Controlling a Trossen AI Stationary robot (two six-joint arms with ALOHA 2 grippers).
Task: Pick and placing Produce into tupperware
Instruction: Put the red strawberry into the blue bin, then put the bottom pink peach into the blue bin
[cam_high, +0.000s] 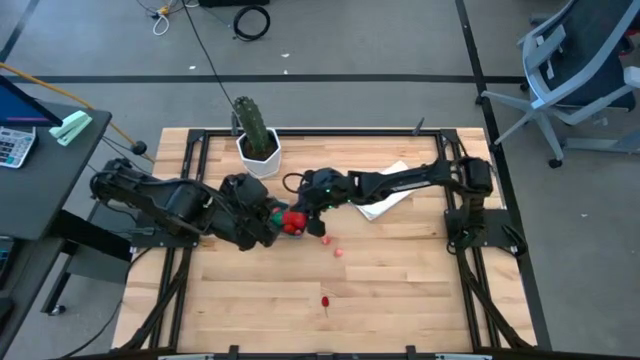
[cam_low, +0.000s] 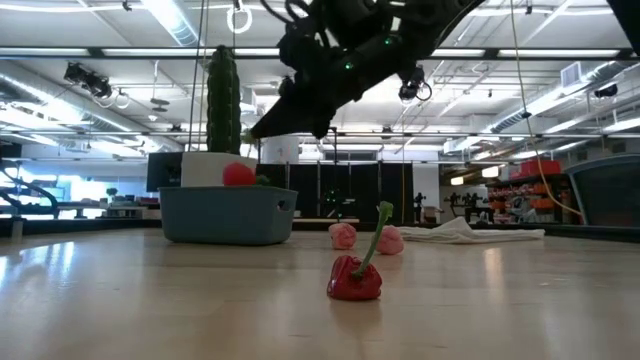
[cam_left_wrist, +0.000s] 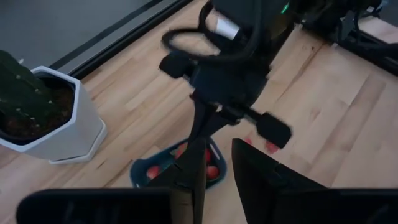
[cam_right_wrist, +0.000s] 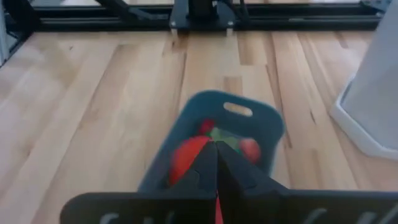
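The right pincer (cam_right_wrist: 216, 163) hangs right over the tupperware (cam_right_wrist: 261, 121), and its two dark tips are pressed tight together on the thin green stem of a red piece. The little blue tupperware (cam_high: 278, 212) sits on the wooden worktop (cam_high: 400, 290), near the middle and just in front of the white pot (cam_high: 258, 155) with the tall green cactus (cam_high: 250, 118). Inside it lie some of the produce: red pieces (cam_right_wrist: 186, 155) and a bit of green (cam_right_wrist: 221, 135). In the low view one red piece (cam_low: 238, 174) peeks over the rim. The left pincer (cam_left_wrist: 217, 171) is close by, at the side of the tupperware, and its two tips stand apart, holding nothing. More produce is out on the worktop. Two small pink pieces (cam_low: 343, 236) lie just beside each other, near the tupperware. A red pepper (cam_low: 354, 278) with a green stem lies alone, well apart from the tupperware, toward the front edge of the worktop. A flat white cloth (cam_high: 385, 200) lies under the right arm, behind the pink pieces.
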